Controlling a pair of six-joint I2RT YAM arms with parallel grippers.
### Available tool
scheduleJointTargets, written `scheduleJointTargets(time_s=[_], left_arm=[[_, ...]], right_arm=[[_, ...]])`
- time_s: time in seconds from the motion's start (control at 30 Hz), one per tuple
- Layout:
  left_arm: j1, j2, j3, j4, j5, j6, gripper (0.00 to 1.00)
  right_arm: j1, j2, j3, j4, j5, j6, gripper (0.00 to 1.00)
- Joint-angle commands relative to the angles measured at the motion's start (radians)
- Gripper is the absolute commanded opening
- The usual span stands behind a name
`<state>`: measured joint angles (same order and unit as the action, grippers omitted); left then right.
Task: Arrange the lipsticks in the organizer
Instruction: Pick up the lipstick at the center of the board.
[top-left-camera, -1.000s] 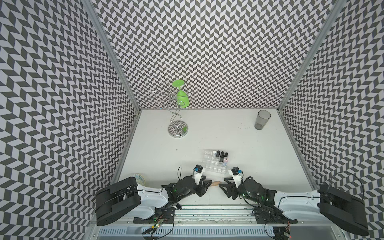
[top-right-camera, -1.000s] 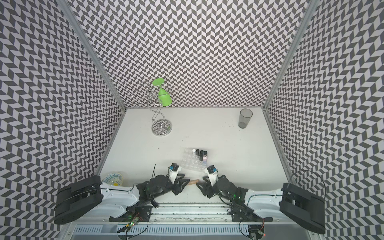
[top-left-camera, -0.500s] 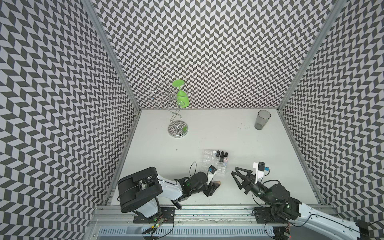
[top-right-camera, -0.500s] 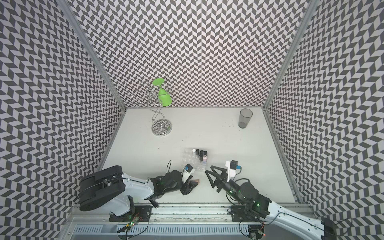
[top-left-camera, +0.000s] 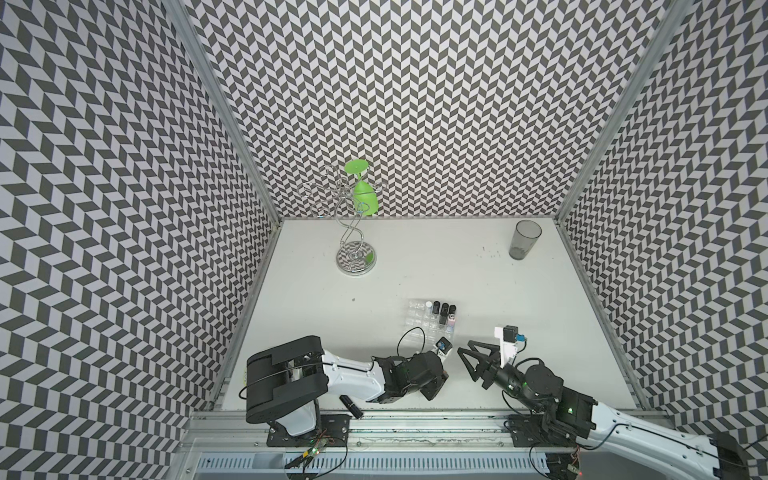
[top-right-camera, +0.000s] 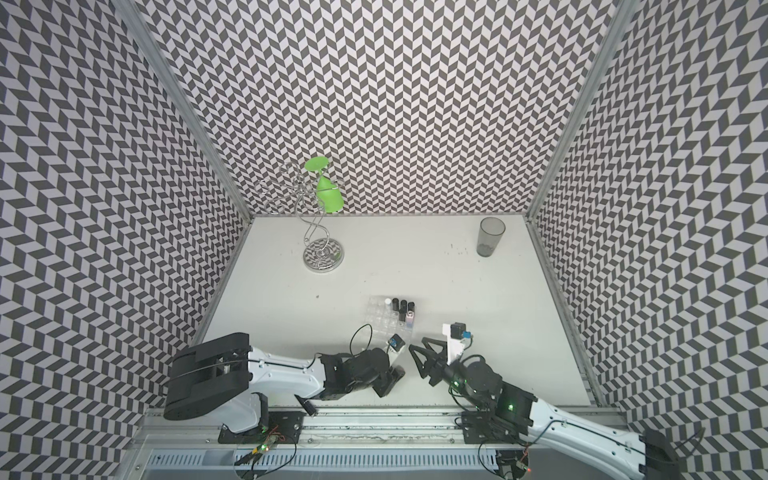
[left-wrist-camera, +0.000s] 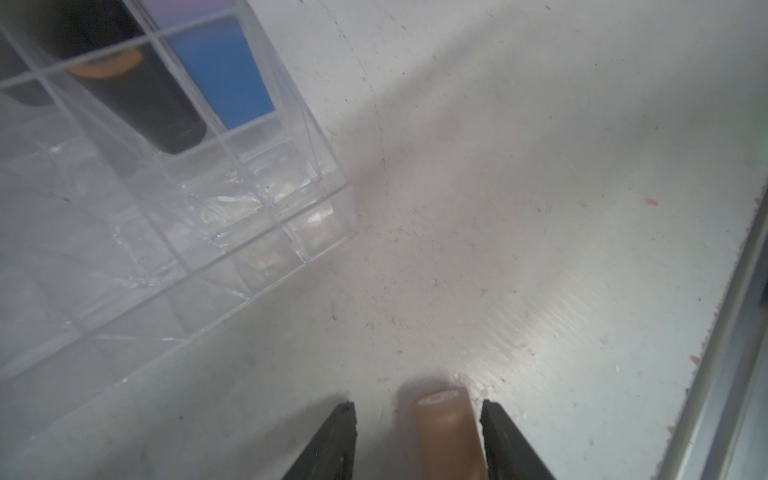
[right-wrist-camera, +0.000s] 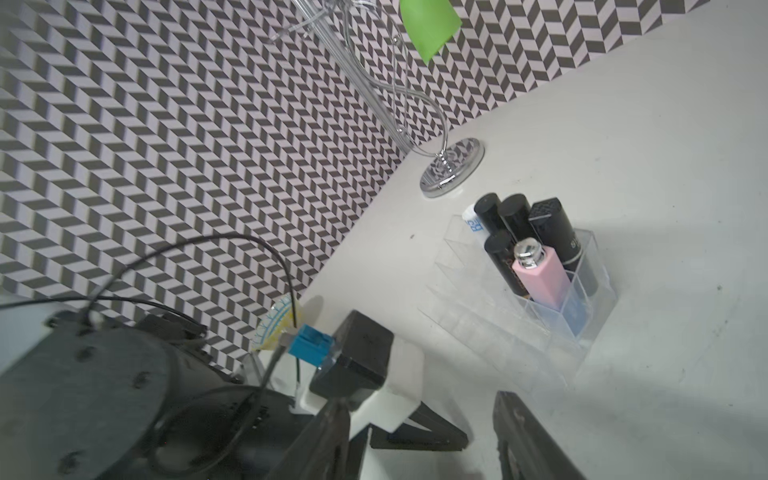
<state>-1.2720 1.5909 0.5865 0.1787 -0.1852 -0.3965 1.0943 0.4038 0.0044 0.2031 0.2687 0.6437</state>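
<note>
The clear organizer (top-left-camera: 417, 321) (top-right-camera: 377, 318) stands mid-table. Upright in its right-hand cells are a white lipstick (right-wrist-camera: 471, 220), several black ones (right-wrist-camera: 515, 214) and a pink-to-blue one (right-wrist-camera: 540, 276). A tan lipstick (left-wrist-camera: 446, 432) lies on the table between the fingers of my left gripper (left-wrist-camera: 419, 409) (top-left-camera: 434, 381), which is open, with a gap on one side of the tube. Another black lipstick (top-left-camera: 351, 406) lies at the front edge by the left arm. My right gripper (top-left-camera: 464, 358) (right-wrist-camera: 419, 401) hangs open and holds nothing, just right of the left wrist.
A chrome wire stand (top-left-camera: 355, 254) carrying a green glass (top-left-camera: 365, 195) is at the back left. A grey tumbler (top-left-camera: 524, 240) stands at the back right. A metal rail (left-wrist-camera: 715, 345) runs along the front edge. Patterned walls close in three sides.
Both arms have unfolded from their tucked pose at the front. The left gripper has come down around the tan lipstick. The right gripper has lifted and swung right.
</note>
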Motion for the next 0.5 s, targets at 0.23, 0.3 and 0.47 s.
scheduleJointTargets(time_s=[0.23, 0.3, 0.47], left_arm=[[0.0, 0.132, 0.074, -0.251, 0.01, -0.095, 0.44], [-0.003, 0.159, 0.095, -0.295, 0.009, -0.133, 0.43], [-0.03, 0.155, 0.115, -0.379, -0.059, -0.19, 0.53]], right_arm=[[-0.004, 0.021, -0.081, 0.081, 0.005, -0.021, 0.6], [-0.005, -0.023, -0.087, 0.06, 0.014, -0.02, 0.6], [-0.005, -0.118, -0.102, 0.005, 0.025, -0.011, 0.6]])
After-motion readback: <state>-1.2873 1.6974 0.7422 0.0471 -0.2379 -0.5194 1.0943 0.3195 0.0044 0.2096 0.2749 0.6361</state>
